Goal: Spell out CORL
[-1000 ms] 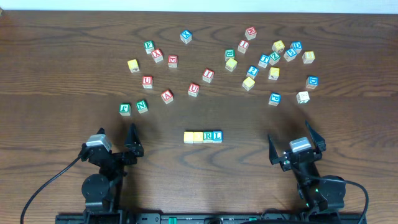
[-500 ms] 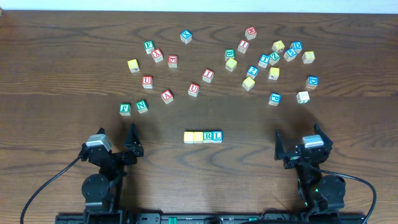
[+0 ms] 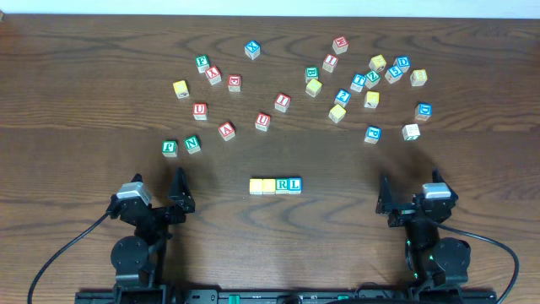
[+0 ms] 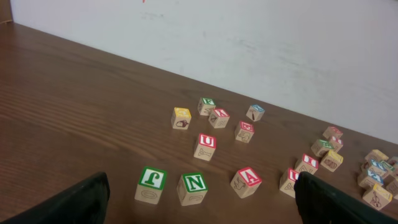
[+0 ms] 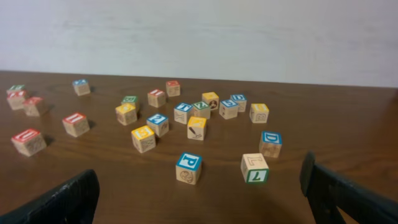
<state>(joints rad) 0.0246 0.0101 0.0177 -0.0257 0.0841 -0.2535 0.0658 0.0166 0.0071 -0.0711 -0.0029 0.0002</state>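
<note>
You cannot read the yellow-topped cubes (image 3: pixel 262 186) beside the R cube (image 3: pixel 282 185) and L cube (image 3: pixel 294 184); your left claw (image 3: pixel 159 187) and right claw (image 3: pixel 411 190) gape empty, loose cubes (image 3: pixel 262 122) beyond.

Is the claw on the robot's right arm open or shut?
Open. The right gripper shows its fingers far apart at the wrist view's edges, gripping nothing.
</note>
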